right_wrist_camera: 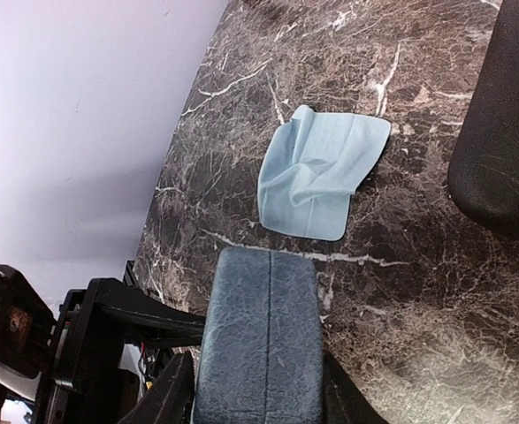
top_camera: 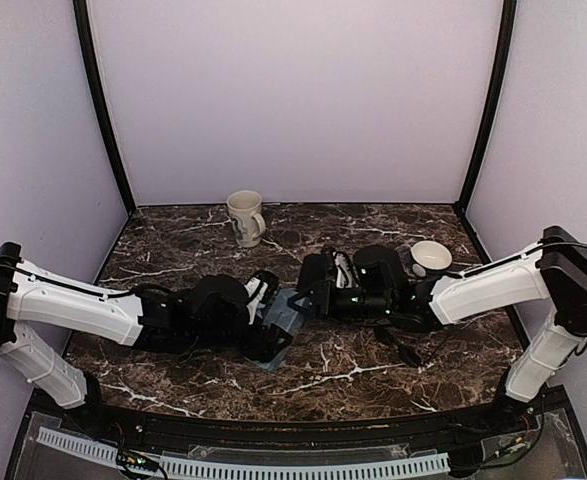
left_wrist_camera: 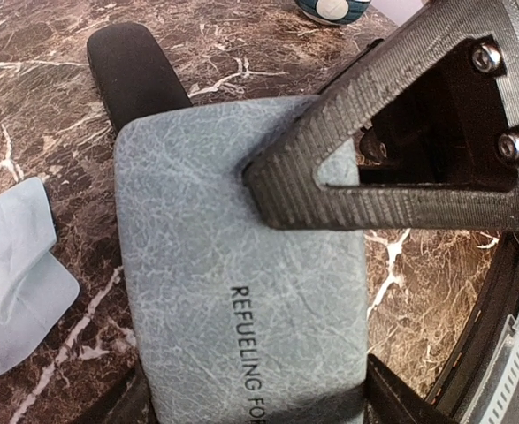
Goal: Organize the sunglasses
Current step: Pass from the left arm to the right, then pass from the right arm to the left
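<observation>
Holding: left claw [left_wrist_camera: 259, 389] clamped on grey-blue case [left_wrist_camera: 232, 238]
Right claw [right_wrist_camera: 255, 389]: astride it; cannot tell grip
Risk: case twisting loose

In the left wrist view, black printed capital letters are running lengthwise on the top face of the grey-blue rectangular case [left_wrist_camera: 232, 265] of leather-like material. They are reading "REFUELING FO", and the lower edge of the view is cutting off the rest.
</observation>
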### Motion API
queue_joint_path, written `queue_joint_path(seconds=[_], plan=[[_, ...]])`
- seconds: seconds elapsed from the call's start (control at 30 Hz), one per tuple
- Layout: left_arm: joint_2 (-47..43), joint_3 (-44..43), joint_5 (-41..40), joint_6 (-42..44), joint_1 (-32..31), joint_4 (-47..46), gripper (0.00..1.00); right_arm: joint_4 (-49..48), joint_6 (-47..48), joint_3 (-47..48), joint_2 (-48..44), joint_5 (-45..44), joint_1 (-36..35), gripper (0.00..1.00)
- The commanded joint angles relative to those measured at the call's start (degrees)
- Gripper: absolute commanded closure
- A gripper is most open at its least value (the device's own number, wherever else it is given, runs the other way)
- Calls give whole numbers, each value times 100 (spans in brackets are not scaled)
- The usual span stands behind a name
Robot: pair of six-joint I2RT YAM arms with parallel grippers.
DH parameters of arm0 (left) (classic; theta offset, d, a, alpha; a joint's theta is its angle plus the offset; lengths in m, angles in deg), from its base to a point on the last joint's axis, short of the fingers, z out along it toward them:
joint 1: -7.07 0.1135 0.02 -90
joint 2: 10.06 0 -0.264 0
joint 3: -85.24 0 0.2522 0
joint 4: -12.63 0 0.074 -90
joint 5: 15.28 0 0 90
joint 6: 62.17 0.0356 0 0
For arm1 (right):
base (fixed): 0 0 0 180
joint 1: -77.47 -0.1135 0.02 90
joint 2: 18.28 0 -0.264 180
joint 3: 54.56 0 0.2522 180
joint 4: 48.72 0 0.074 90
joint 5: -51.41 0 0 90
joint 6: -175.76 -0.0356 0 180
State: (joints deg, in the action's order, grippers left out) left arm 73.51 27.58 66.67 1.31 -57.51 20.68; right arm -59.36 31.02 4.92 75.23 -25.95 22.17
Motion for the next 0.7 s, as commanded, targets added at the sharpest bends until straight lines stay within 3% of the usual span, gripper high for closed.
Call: queue_joint_path(seconds=[0.0, 0.07, 0.17, 0.33, 0.53, 0.67], plan=[[-214, -34, 521, 135, -29, -733, 48, 463, 788, 130, -272, -50, 76, 76], [-396, 156, 790, 244, -20, -966, 26, 1127, 1350, 421, -466, -38, 117, 80], [-791, 397, 972, 331, 37, -1057, 9, 2196, 2209, 808, -620, -116, 145, 82], [-1265, 688, 1576, 368, 350, -1064, 2, 2855, 2907, 866, -852, 430, 340, 85], [-1163, 990, 3377, -12, 1028, -1761, 1, 2350, 3245, 645, -1350, 1801, 433, 88], [-755, 767, 3808, 6, 1061, -1796, 1, 2295, 3381, 738, -1466, 2164, 442, 89]])
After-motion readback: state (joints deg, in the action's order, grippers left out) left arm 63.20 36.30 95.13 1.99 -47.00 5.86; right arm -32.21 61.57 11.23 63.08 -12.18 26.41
